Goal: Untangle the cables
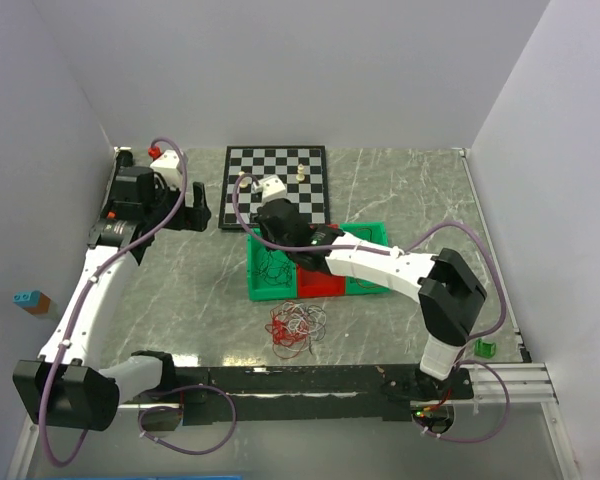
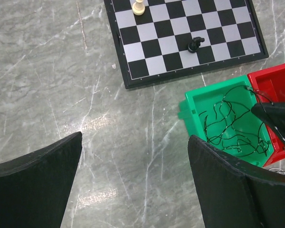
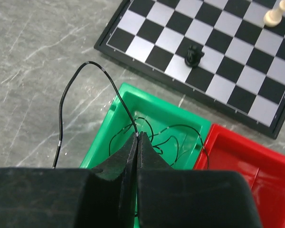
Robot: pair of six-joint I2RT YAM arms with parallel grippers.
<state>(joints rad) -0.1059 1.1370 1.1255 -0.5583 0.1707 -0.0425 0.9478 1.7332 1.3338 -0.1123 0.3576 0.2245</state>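
Observation:
A loose tangle of red, white and black cables (image 1: 298, 327) lies on the marble table in front of the bins. More thin black cables (image 2: 232, 124) are curled inside the left green bin (image 3: 107, 124). My right gripper (image 3: 137, 136) hovers over that bin, shut on a black cable (image 3: 88, 64) that arcs up from its tips and hangs in the air. In the top view the right gripper (image 1: 273, 243) sits above the bin's far end. My left gripper (image 2: 135, 136) hangs open over bare table, left of the bins, holding nothing.
A red bin (image 3: 247, 161) adjoins the green one, with another green bin (image 1: 368, 285) beyond it. Behind them lies a chessboard (image 1: 276, 180) with a black piece (image 3: 194, 55) and two white pieces (image 3: 274, 16). A small green cube (image 1: 486, 347) sits near the right arm's base.

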